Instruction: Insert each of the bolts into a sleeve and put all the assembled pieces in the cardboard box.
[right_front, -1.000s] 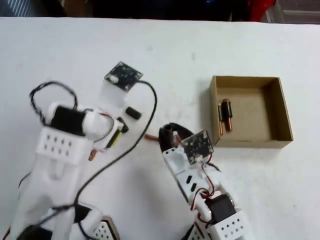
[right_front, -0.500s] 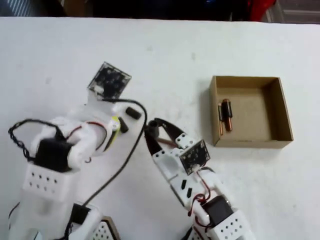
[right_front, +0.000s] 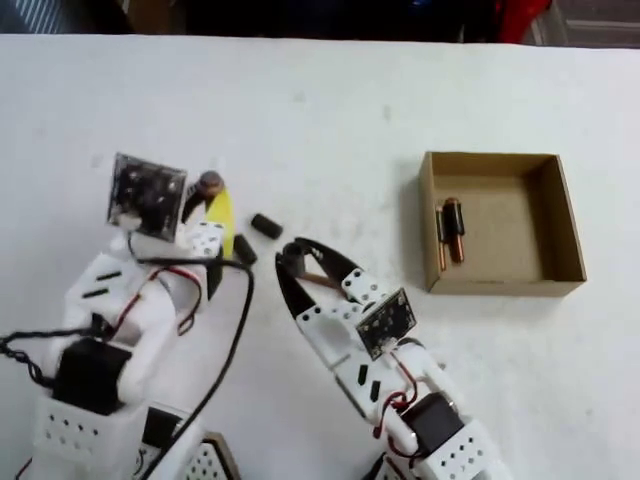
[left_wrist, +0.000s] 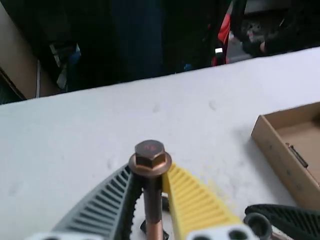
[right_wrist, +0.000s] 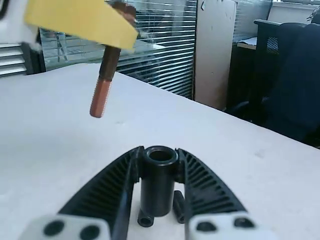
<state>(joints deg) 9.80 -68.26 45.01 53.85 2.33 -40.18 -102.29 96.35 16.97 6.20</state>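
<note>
The left gripper (left_wrist: 149, 182) gripped the copper bolt (left_wrist: 152, 202) head-up above the table (right_front: 400, 90), the right gripper (right_wrist: 159, 159) the black sleeve (right_wrist: 158, 187) bore-up nearby; any misalignment was judged likely to jam thread against rim.

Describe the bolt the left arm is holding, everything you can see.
The bolt looks like copper-coloured metal: flanged hex head, shank, threads near the tip. It stands roughly upright, head up, clamped in the left gripper between a grey ribbed finger and a yellow finger, its tip hanging free above the table. Nothing else touches it.
</note>
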